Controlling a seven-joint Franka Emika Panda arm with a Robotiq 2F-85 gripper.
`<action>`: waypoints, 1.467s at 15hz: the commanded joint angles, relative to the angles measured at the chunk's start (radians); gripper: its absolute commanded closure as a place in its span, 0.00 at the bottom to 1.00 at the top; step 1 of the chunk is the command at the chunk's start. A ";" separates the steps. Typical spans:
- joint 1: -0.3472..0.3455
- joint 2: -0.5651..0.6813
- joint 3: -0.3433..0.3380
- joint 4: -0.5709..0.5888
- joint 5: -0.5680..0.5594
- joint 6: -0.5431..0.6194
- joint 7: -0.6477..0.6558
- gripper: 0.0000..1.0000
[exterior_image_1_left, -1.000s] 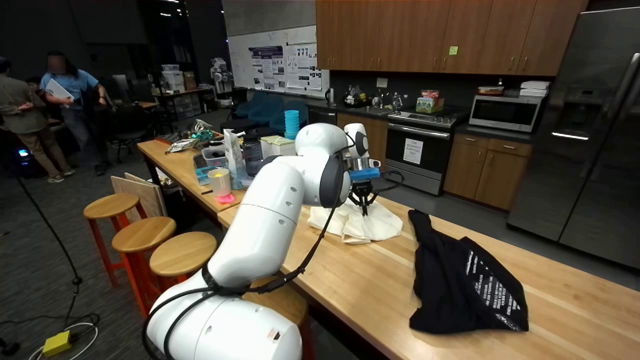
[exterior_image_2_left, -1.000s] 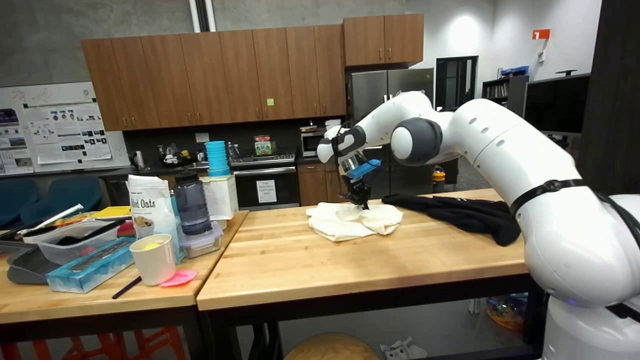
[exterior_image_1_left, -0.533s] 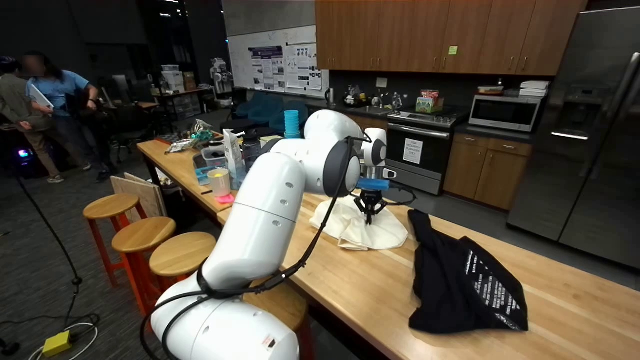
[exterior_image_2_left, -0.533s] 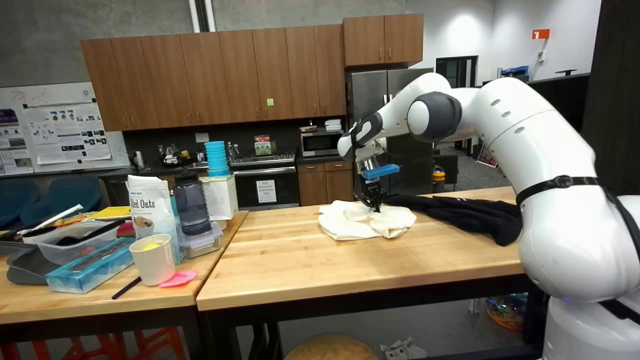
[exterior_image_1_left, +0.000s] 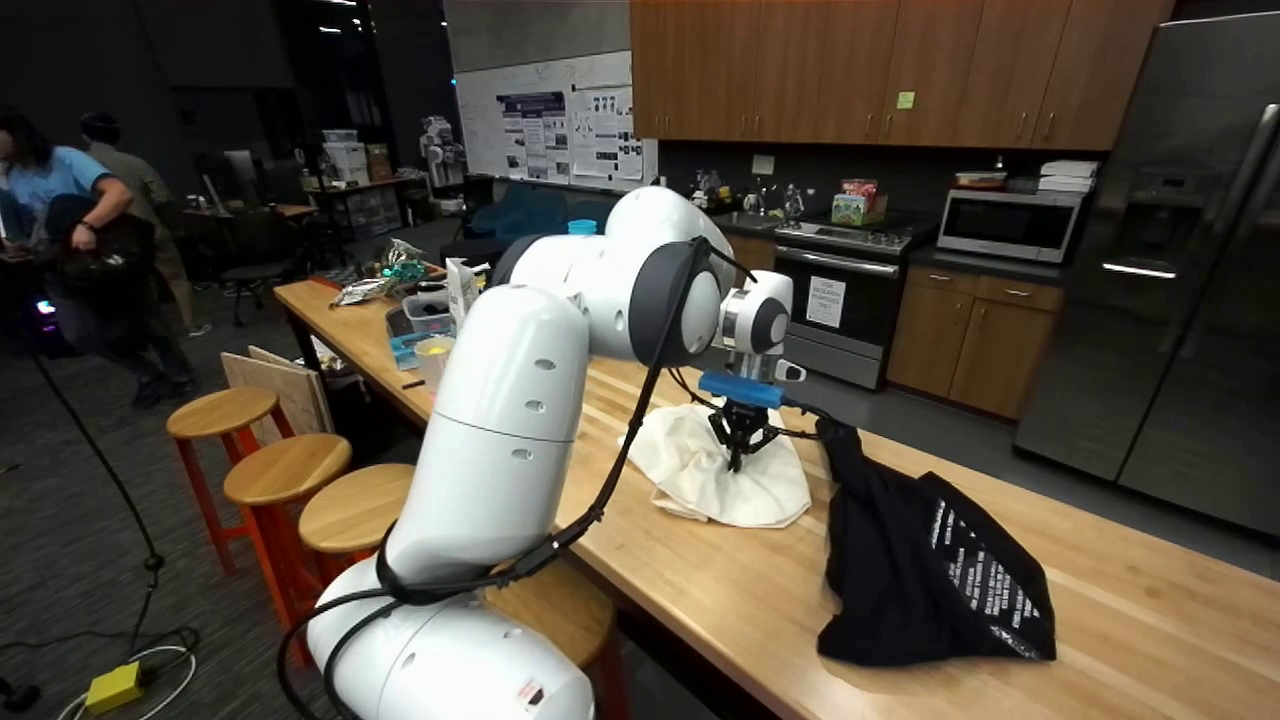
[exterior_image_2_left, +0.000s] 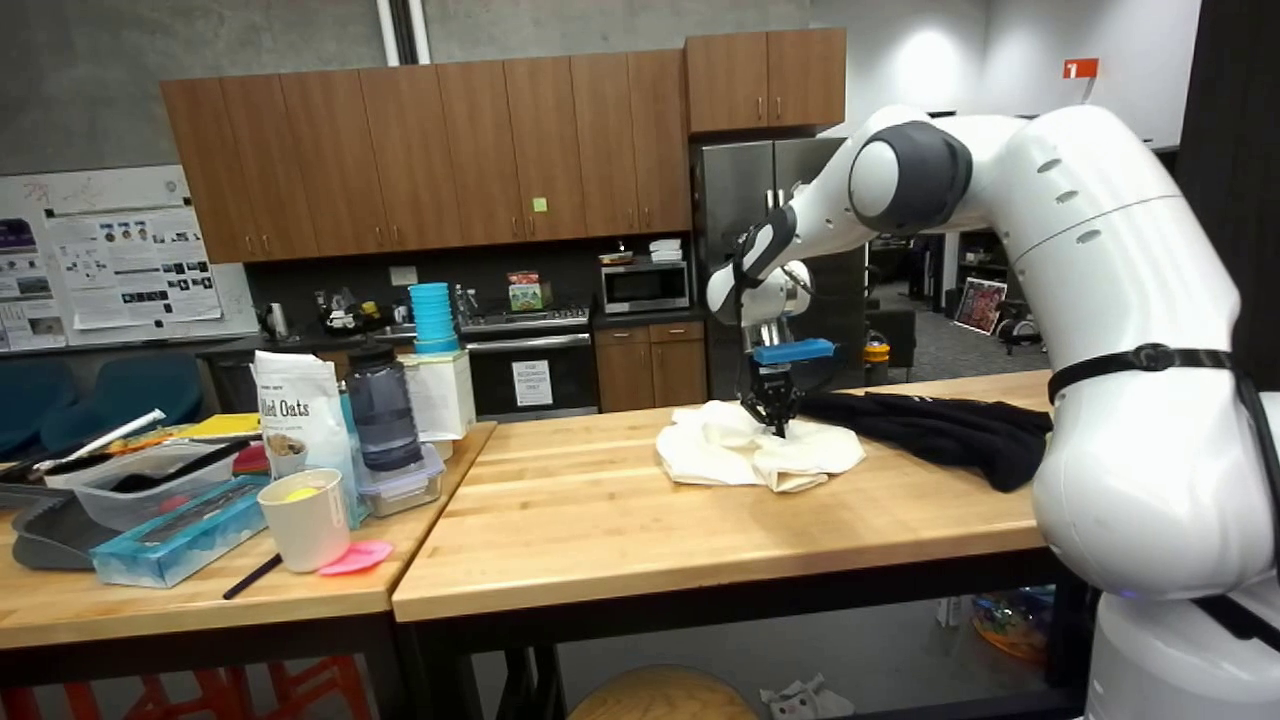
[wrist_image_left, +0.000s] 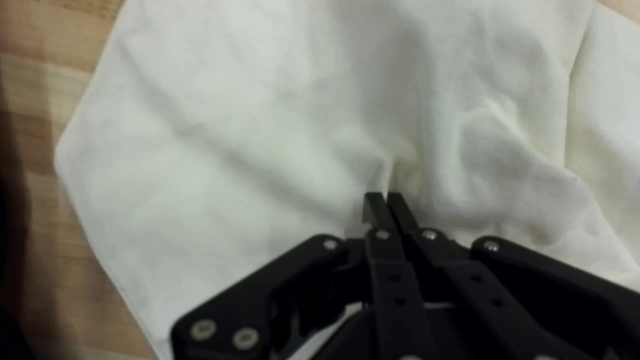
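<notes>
Pale wooden tabletop (exterior_image_2_left: 560, 540) runs across the near part of an exterior view, a round stool (exterior_image_2_left: 665, 697) below its near edge and the white arm (exterior_image_2_left: 1130, 300) rising at the right. On an adjoining table (exterior_image_2_left: 310, 592) at the left are a cup (exterior_image_2_left: 305, 530), a blue box (exterior_image_2_left: 180, 545), a bag marked Oats (exterior_image_2_left: 300, 405) and a dark bottle (exterior_image_2_left: 385, 415). Farther back, toward the tabletop's far side, lies a crumpled cream cloth (exterior_image_2_left: 705, 455). Near its middle the gripper (wrist_image_left: 386, 196) points down, and the wrist view shows its fingertips (wrist_image_left: 374, 206) pinched together on a raised fold (wrist_image_left: 387, 175). Just beside the cloth, to the right, a black garment (exterior_image_2_left: 935, 430) lies bunched. Farthest off are a stove (exterior_image_2_left: 570, 375), a microwave (exterior_image_2_left: 645, 288), a refrigerator (exterior_image_2_left: 735, 200) and brown cupboards (exterior_image_2_left: 430, 160).
</notes>
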 joint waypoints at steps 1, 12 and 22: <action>0.040 -0.042 0.014 -0.009 -0.051 -0.050 0.014 1.00; 0.241 0.214 0.052 0.534 -0.350 -0.504 -0.079 1.00; 0.135 0.139 0.041 0.409 -0.279 -0.455 -0.043 1.00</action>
